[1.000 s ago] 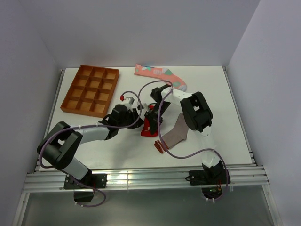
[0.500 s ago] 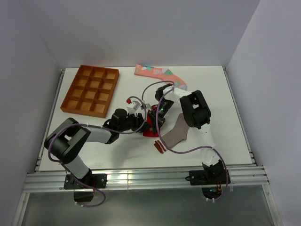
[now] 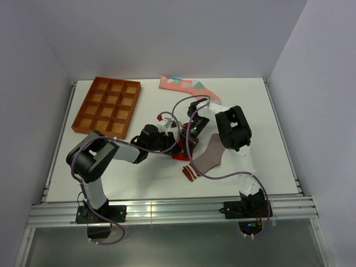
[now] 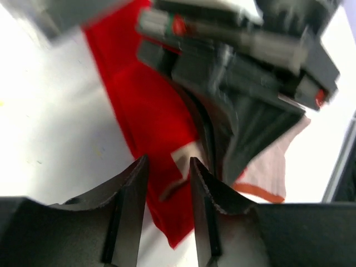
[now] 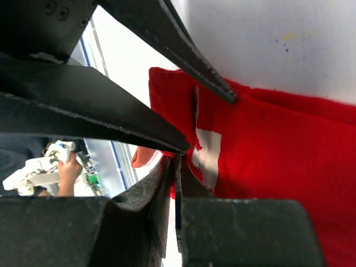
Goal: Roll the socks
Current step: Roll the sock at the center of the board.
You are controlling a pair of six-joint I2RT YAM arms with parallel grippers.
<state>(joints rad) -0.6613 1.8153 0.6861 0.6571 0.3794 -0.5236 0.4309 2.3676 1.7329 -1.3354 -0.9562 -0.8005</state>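
Note:
The red sock lies mid-table, mostly hidden under both grippers. In the left wrist view the red sock shows its white mark, and my left gripper stands open astride that fabric. My right gripper is shut on the red sock's edge beside the mark; the left gripper's fingers reach in just above it. From above, the left gripper and right gripper nearly touch. The grey-brown sock lies flat to the right, striped cuff nearest. The salmon-pink sock lies at the back.
An orange compartment tray sits at the back left. White walls close in the table on three sides. Cables loop over both arms near the centre. A metal rail runs along the near edge.
My left arm has swung rightward and its gripper has closed in on the right gripper over the red sock, covering more of it. The right gripper has stayed shut in place.

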